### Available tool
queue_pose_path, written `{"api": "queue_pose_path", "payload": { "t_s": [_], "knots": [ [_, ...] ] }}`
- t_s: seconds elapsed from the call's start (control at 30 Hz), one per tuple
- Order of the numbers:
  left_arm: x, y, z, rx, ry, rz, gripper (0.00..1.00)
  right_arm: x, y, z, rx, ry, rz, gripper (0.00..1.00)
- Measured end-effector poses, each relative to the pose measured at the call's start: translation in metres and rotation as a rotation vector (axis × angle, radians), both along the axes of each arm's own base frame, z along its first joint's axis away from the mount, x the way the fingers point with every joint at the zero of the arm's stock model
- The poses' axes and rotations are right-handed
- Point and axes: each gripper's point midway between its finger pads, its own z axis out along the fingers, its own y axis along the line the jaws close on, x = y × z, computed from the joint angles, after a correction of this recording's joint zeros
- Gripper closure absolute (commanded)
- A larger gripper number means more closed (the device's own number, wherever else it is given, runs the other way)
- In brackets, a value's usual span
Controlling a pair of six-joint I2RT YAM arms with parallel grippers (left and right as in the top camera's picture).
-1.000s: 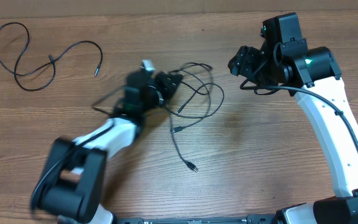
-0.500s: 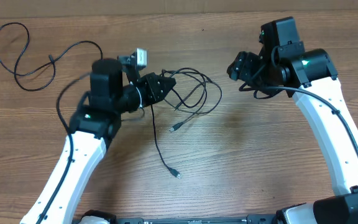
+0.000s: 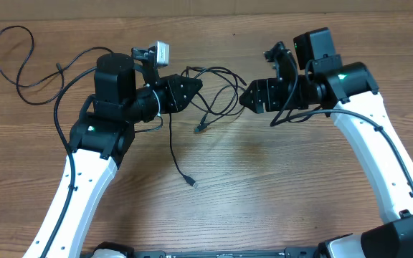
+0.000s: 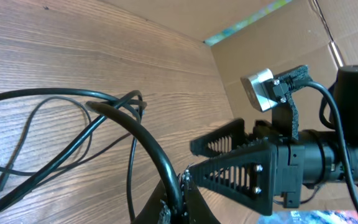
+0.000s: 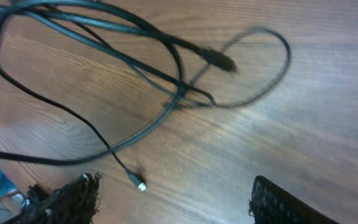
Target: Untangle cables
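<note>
A tangle of thin black cables lies at the table's middle back, between my two grippers. My left gripper is shut on one strand of it, and its jaws pinch the cord at their tips. From there a strand trails down to a plug, and another plug lies nearer the loops. My right gripper faces the tangle from the right, open and empty. In the right wrist view the loops and a small plug lie ahead of the spread fingertips.
A separate black cable curls at the table's far left corner, partly behind my left arm. A cardboard wall stands along the back edge. Bare wooden table lies in front of both arms.
My left arm has risen with the strand in its grip, dragging the trailing plug leftward. My right gripper has moved left and down toward the tangle and opened wider.
</note>
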Motion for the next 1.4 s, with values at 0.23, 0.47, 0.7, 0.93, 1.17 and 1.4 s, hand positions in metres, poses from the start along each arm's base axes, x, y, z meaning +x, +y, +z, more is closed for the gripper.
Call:
{"api": "queue_pose_path", "payload": {
  "t_s": [0.23,0.47,0.7,0.93,1.17,1.4],
  "knots": [
    [0.007,0.012,0.006,-0.057,0.054,0.063,0.96,-0.005,0.003,-0.030,-0.008,0.003,0.052,0.11],
    [0.026,0.048,0.015,-0.171,0.158,0.224,0.96,-0.011,0.001,-0.063,-0.010,0.044,0.034,0.09],
    [0.025,0.051,0.017,-0.306,0.320,0.291,0.96,0.017,0.010,-0.076,0.048,-0.107,0.019,0.03],
    [0.021,0.046,0.019,-0.428,0.479,0.320,0.96,0.035,0.021,-0.089,0.140,-0.307,0.044,0.04],
    [0.016,0.040,0.024,-0.501,0.562,0.300,0.96,0.040,0.044,-0.075,0.207,-0.478,0.095,0.17],
    [0.004,0.028,0.037,-0.550,0.607,0.195,0.96,0.049,0.078,-0.062,0.226,-0.624,0.129,0.31]
  ]
}}
